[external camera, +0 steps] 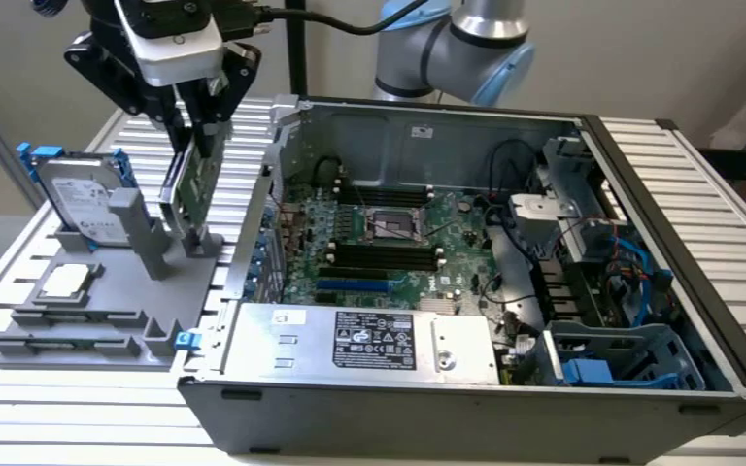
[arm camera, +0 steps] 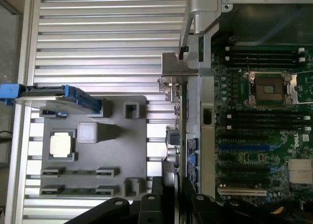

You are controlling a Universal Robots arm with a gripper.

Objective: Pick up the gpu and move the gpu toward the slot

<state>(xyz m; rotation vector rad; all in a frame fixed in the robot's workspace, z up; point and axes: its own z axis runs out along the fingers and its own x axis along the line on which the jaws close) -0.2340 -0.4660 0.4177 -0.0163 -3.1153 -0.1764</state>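
The gpu [external camera: 189, 189] is a thin green card held upright on edge, and my gripper [external camera: 198, 136] is shut on its top edge. It hangs over the side of the grey holder [external camera: 88, 320] nearest the case, its lower edge close to the holder's posts. In the wrist view the gpu [arm camera: 176, 126] appears edge-on between the gripper [arm camera: 172, 184] fingers, with its silver bracket [arm camera: 178, 70] at the far end. The blue slot [external camera: 354, 286] lies on the motherboard inside the open case, and the wrist view also takes in this slot [arm camera: 244, 148].
The hard drive [external camera: 82, 194] with its blue-edged frame stands on the holder, and a square silver chip [external camera: 69, 282] lies beside it. The case wall [external camera: 263, 214] rises between the holder and the motherboard. A power supply [external camera: 373, 340] and a blue drive cage [external camera: 620, 359] fill the case's near side.
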